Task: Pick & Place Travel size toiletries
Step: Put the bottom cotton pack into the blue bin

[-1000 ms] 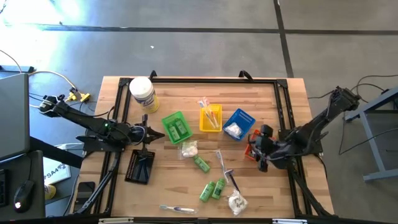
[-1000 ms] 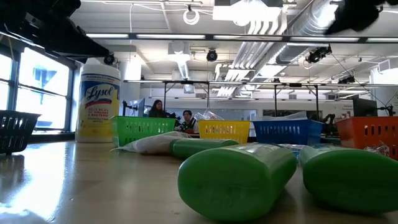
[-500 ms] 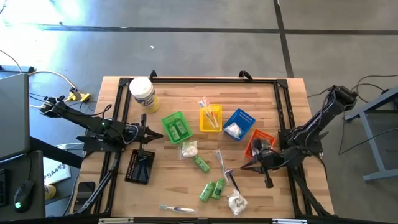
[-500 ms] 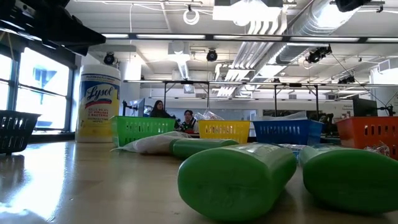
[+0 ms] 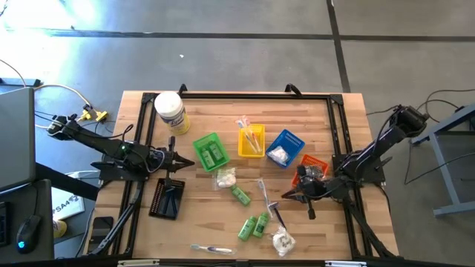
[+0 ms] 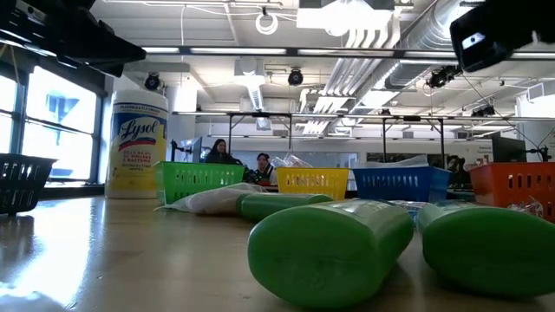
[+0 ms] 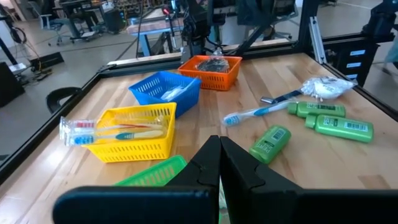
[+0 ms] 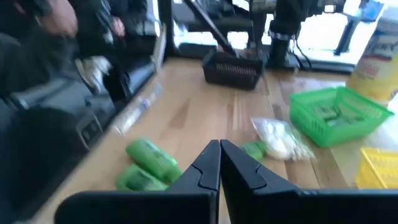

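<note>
The travel size toiletries lie loose on the wooden table: a green tube, two more green tubes, a toothbrush, white packets and a clear-wrapped item. My right gripper is shut with nothing in it. It hovers just left of the orange tray, pointing toward the table's left over the toothbrush. Its wrist view shows the shut fingers before green tubes. My left gripper waits shut by the green tray.
A yellow tray and a blue tray stand mid-table, and a black tray sits near the left edge. A large white jar is at the far left. A black frame runs along the table's edges. People sit in the room beyond.
My right gripper has come down from over the orange tray and gone toward the table's left and near edge. It has tipped from slanting down to almost level, and its fingers have shut on nothing.
</note>
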You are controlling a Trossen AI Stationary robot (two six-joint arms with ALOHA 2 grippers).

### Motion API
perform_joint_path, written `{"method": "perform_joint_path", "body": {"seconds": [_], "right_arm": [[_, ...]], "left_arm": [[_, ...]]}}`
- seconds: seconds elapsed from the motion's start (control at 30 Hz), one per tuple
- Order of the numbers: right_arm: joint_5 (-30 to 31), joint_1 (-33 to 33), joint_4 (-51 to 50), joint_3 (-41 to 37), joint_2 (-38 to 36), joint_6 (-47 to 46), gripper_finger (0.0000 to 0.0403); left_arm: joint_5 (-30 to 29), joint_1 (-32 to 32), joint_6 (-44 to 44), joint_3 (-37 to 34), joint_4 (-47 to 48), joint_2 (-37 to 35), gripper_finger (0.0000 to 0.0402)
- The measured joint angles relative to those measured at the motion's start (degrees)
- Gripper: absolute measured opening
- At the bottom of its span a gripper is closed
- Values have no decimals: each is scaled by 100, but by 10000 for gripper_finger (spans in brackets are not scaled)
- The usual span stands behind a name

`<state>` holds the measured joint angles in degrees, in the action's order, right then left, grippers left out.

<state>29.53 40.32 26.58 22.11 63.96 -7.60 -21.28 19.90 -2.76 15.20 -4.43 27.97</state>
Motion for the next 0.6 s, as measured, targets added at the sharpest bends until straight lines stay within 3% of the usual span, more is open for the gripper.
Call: {"method": "perform_joint_path", "body": {"seconds": [0.2,0.37,0.6], "right_arm": [[-47,-188,139,-4,449,-334,2],[-777,-216,-127,372,664,-661,2],[-992,-128,-2637,2092,1458,-1276,2]], "left_arm": [[-2,0,4,0,50,0,1],[-2,0,154,0,208,4,1],[-4,0,206,0,139,2,1]]}}
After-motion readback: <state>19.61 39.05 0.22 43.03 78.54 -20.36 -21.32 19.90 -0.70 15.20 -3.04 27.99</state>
